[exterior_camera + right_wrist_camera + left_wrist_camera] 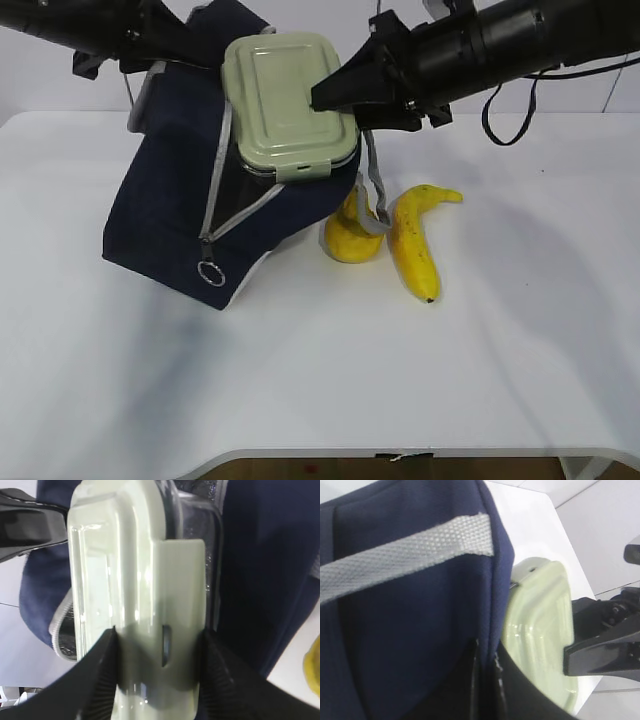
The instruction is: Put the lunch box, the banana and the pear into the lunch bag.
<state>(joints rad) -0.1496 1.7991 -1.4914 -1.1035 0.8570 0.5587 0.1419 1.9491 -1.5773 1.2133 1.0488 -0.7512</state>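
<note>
the lunch bag (180, 215) sits tilted at the left-centre of the counter (320, 380), and the lunch box (285, 100) rests half in its open top. the pear (350, 235) lies on the counter touching the bag's right side, under a hanging strap (372, 195), with the banana (415, 240) just right of the pear. the right tool (325, 97) reaches in from the right onto the box's right end, and the left tool (485, 690) is at the bag's upper left edge.
</note>
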